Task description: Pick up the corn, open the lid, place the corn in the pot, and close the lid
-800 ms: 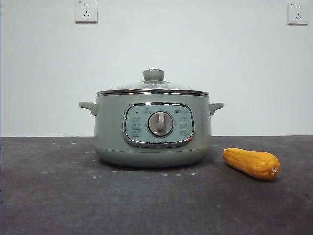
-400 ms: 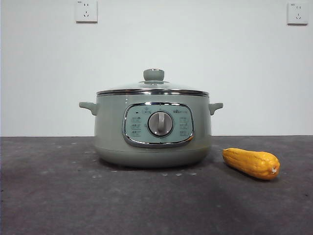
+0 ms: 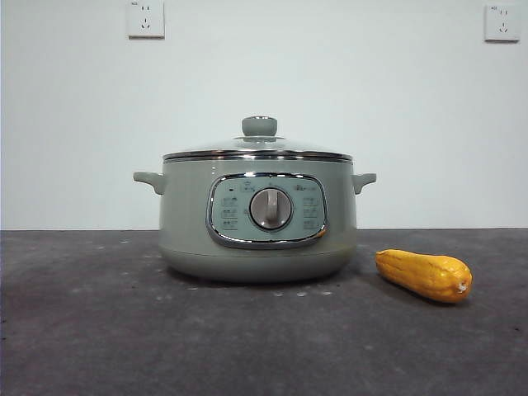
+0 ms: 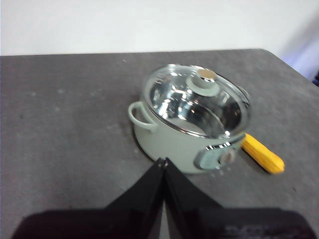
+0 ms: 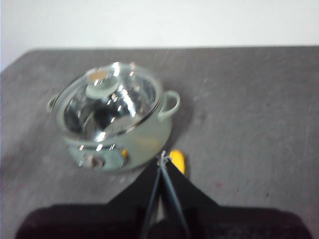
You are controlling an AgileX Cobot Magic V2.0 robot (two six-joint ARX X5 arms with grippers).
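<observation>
The sage-green pot (image 3: 257, 219) stands mid-table with its glass lid (image 3: 257, 148) seated on it and the green knob (image 3: 259, 126) on top. The yellow-orange corn (image 3: 424, 275) lies on the table to the pot's right, apart from it. No arm shows in the front view. In the left wrist view my left gripper (image 4: 162, 161) is shut and empty, high above the table, short of the pot (image 4: 192, 124); the corn (image 4: 262, 153) lies beyond. In the right wrist view my right gripper (image 5: 162, 158) is shut and empty, high above the table, short of the corn and the pot (image 5: 114, 124).
The dark grey table (image 3: 99, 330) runs to a white wall with two sockets (image 3: 146, 18). The table's far edge and right corner show in the left wrist view (image 4: 279, 55).
</observation>
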